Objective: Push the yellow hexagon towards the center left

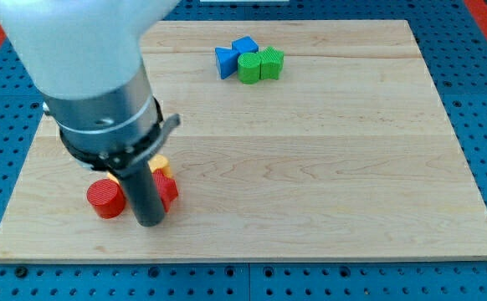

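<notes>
The yellow hexagon (161, 165) peeks out just behind my tip (149, 222), mostly hidden by the rod, near the view's bottom left of the wooden worktop (327, 167). My end effector is only a straight rod, so it has nothing to spread or pinch. A red block (168, 191) touches the rod's right side, its shape hard to tell. A red cylinder (105, 198) sits just left of the rod. Far off toward the view's top, two blue blocks (233, 54) and two green blocks (260, 65) huddle together.

Two blue blocks (233, 54) and two green blocks (260, 65) sit together. Two red blocks (106, 199) flank the rod. Two yellow blocks show, mostly hidden.
</notes>
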